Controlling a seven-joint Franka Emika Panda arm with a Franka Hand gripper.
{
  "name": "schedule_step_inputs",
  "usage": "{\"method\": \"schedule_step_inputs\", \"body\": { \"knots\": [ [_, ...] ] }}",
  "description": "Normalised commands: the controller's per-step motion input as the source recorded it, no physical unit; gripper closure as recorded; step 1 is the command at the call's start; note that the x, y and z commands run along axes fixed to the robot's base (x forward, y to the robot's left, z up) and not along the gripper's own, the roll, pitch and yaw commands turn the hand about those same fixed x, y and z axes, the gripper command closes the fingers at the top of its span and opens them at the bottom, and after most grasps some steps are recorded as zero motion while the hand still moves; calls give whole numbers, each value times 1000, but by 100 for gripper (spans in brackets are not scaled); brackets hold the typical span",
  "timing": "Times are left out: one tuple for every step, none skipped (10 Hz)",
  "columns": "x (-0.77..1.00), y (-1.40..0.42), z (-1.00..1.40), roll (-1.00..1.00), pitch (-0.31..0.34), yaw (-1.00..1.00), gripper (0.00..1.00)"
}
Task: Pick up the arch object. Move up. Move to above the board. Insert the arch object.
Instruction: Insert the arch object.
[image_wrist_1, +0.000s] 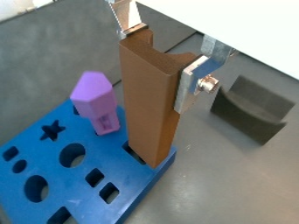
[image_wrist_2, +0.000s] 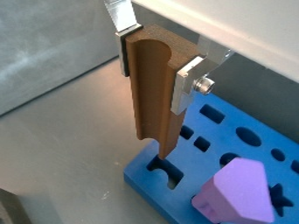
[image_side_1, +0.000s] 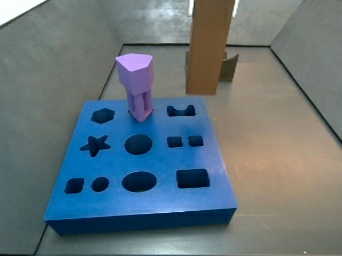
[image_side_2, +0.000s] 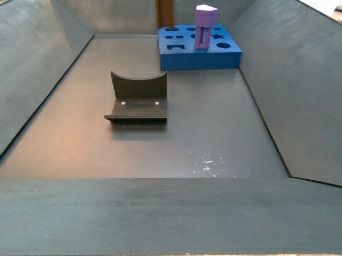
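Arch object over board edge, not seated
My gripper (image_wrist_1: 163, 52) fingers clamp the arch object (image_wrist_1: 149, 101) above the board (image_wrist_1: 70, 188); slight misalignment could jam it on the slot rim.

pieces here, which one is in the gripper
The arch object, the tall orange-brown column, clamped in the gripper over the board; the purple post stands in the board.

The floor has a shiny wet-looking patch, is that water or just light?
Likely just light: in a side view, glare spots glint on the bare grey floor; in a wrist view the claw gripping the wooden column looks sharp, while the bright top corner is washed out.
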Motion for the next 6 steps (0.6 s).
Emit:
{"method": "schedule_step_inputs", "body": {
  "knots": [
    [0,-11,0,26,0,0,100],
    [-266,163,-246,0,-66,0,100],
    [-566,251,-286,0,-156,-20,100],
    [-446,171,-303,0,-116,-17,100],
    [-357,63,-311,0,-193,0,100],
    [0,40,0,-51,-10,0,100]
  ]
}}
